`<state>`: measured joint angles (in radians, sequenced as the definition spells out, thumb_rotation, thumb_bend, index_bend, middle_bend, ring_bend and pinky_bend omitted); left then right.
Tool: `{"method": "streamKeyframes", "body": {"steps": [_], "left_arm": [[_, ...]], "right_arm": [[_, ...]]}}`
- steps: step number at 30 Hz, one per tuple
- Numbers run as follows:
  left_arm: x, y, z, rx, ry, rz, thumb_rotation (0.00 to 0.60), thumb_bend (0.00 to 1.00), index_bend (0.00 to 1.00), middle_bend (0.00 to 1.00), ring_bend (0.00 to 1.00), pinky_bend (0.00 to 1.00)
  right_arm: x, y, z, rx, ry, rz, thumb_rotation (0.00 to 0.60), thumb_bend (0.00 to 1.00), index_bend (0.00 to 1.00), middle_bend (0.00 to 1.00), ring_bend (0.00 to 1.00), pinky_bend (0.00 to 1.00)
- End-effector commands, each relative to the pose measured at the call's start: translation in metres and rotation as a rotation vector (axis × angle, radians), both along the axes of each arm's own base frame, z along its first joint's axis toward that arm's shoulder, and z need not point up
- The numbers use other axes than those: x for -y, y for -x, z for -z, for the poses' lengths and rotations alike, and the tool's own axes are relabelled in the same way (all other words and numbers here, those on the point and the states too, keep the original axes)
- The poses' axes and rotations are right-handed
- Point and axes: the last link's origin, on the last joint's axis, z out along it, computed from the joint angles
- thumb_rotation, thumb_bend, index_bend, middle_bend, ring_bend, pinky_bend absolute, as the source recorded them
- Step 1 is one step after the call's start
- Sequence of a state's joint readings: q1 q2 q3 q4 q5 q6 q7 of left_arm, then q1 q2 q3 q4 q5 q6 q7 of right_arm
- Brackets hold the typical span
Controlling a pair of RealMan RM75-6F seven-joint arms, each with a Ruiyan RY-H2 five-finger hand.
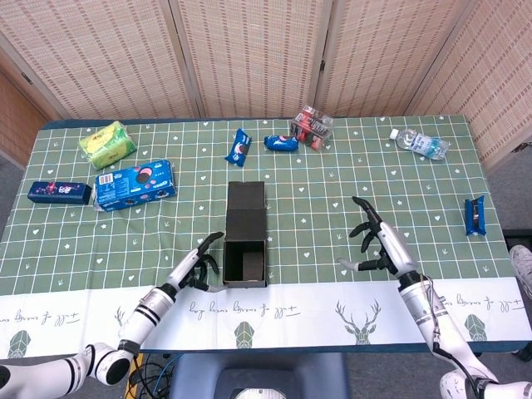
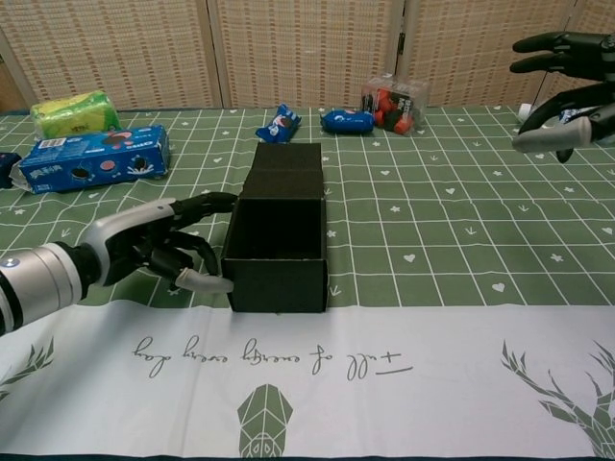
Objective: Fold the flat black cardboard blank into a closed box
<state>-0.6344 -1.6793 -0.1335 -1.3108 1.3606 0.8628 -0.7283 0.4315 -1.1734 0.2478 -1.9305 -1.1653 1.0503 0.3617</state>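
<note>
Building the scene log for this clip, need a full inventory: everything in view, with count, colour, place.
box: 1, black, table centre, open toward the robot
cookie box: 1, blue, left
small box: 1, dark blue, far left
green pack: 1, yellow-green, far left corner
snack packets: 2, blue, far centre
clear container: 1, red and dark contents, far centre
bottle: 1, clear, far right
bar: 1, blue, right edge
tablecloth: 1, green grid, white front border
left hand: fingers at the box's left wall
right hand: fingers spread, holds nothing

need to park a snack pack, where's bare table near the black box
Open cloth lies between the black box and the right hand. It is crowded left of the box, where the left hand sits against it with the blue cookie box beyond.
</note>
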Motion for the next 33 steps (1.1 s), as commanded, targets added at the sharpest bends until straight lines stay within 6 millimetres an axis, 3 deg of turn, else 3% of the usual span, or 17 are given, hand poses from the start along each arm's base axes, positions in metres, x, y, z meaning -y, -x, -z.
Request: {"method": "streamKeyframes", "body": {"steps": [1,10,17,26,29,33], "left_arm": [[-0.002,-0.002,0.004,0.001,0.012,-0.001,0.600,0.11,0.00,0.00,0.50,0.73],[-0.006,-0.003,0.014,0.026,0.012,-0.026,0.600,0.11,0.01,0.03,0.53,0.73],[-0.006,-0.003,0.023,0.089,-0.005,-0.083,0.600,0.11,0.26,0.33,0.60,0.74],[0.002,-0.007,0.002,0.131,-0.050,-0.011,0.600,0.11,0.31,0.38,0.61,0.74],[0.008,-0.010,-0.009,0.145,-0.039,0.023,0.600,0.11,0.31,0.38,0.61,0.74],[0.018,-0.017,-0.020,0.157,-0.014,0.076,0.600,0.11,0.31,0.38,0.61,0.74]], "right_arm": [[0.000,0.002,0.000,0.001,0.000,0.006,0.600,0.08,0.00,0.01,0.41,0.54],[0.000,0.006,0.001,0.003,-0.003,0.018,0.600,0.08,0.00,0.01,0.41,0.54],[0.003,0.012,0.013,-0.007,-0.038,0.045,0.600,0.10,0.00,0.04,0.41,0.54],[0.022,0.011,0.041,-0.024,-0.128,0.077,0.600,0.11,0.00,0.12,0.40,0.54],[0.033,0.003,0.053,-0.019,-0.157,0.076,0.600,0.11,0.00,0.17,0.32,0.53],[0.045,-0.010,0.069,-0.024,-0.186,0.061,0.600,0.11,0.00,0.23,0.20,0.39]]}}
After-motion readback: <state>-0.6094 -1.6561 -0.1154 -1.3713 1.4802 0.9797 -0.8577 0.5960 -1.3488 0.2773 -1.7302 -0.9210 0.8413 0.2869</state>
